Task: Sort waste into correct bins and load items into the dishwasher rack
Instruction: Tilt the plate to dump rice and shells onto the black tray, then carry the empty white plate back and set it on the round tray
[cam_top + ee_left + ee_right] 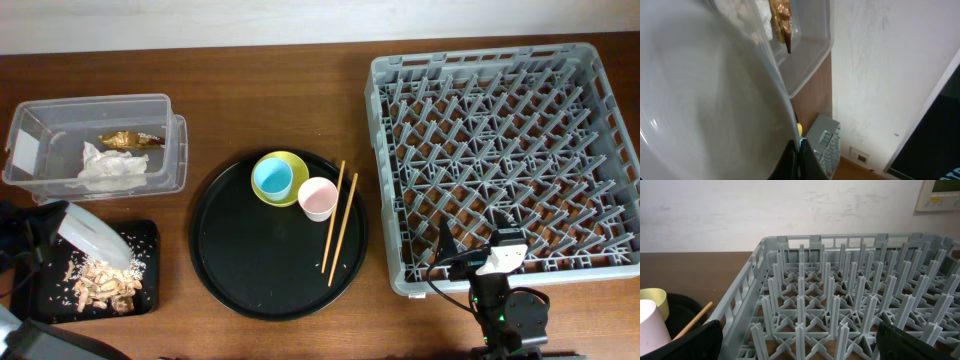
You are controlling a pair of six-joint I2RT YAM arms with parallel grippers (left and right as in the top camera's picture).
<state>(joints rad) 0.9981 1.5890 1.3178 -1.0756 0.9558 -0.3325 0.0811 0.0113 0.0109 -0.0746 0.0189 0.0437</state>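
Brown wood is seen across the tabletop, with a pale wall behind it. At the far left, a clear tub is occupied by the crumpled white napkin and the brownish-gold wrapper, which lies just behind the napkin. Nearer the front edge, a shallow black tray is strewn with food scraps of pale rice and brown chunks. Over this tray the pale grey plate is held steeply tilted, its rim pinched between the closed fingers of the left claw; most of the left wrist view is filled by the plate. A large round black tray is placed at the centre. On it the blue cup is seated in the yellow bowl, the pink cup is set touching the bowl's right side, and the chopsticks are laid side by side near the right edge. The grey dishwasher rack is positioned at the right. The right claw is held wide open and empty, above the front part of the rack.
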